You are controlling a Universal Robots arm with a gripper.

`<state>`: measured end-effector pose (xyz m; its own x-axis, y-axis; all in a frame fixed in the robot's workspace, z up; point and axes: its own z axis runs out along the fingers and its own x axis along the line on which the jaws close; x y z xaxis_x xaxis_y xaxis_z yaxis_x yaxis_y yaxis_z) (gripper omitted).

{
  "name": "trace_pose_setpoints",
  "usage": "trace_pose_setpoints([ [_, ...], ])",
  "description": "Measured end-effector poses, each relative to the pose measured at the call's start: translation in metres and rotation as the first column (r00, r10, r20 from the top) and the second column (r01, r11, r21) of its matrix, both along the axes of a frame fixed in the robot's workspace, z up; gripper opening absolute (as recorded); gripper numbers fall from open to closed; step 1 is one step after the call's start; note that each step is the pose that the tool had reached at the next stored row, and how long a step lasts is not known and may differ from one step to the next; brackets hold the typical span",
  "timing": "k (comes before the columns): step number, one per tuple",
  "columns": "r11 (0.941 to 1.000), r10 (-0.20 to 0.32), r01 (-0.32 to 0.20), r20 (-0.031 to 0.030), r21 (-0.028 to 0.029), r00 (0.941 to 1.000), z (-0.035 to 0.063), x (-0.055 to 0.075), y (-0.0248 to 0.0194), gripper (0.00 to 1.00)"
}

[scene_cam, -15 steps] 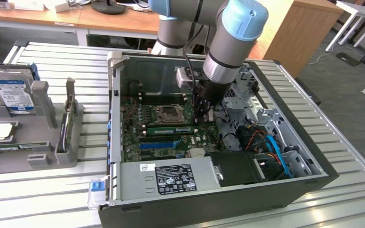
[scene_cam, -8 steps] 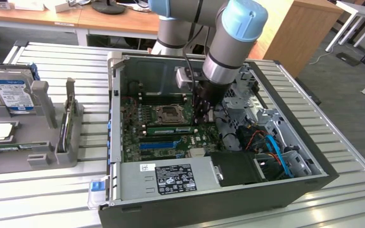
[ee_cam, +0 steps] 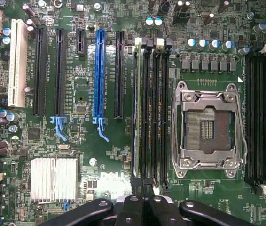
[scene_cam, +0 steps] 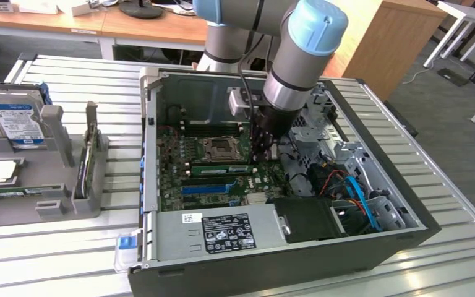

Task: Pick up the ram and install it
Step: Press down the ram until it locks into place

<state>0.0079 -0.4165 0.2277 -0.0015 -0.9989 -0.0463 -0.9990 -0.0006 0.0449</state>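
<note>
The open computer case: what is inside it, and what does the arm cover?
Inside the computer case lie a motherboard with an empty processor socket, the ram standing on edge beside it, and a labelled silver box. The arm hides the board beneath it.

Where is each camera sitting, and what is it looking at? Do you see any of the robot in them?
Exterior view: sits off the arm, higher than the table, and looks down at a slant into the open computer case; the robot's arm reaches into it.
Wrist view: sits on the wrist and looks straight at the motherboard; the dark, shut gripper shows in it.
Both views share the motherboard, its silver processor socket and the blue slot.
</note>
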Motion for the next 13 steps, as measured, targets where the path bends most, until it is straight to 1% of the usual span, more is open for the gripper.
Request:
trace_pose_setpoints([
  [13, 1.0, 0.0, 0.0, 0.0001, 0.0003, 1.0, -0.0015, 0.0, 0.0, 0.11],
])
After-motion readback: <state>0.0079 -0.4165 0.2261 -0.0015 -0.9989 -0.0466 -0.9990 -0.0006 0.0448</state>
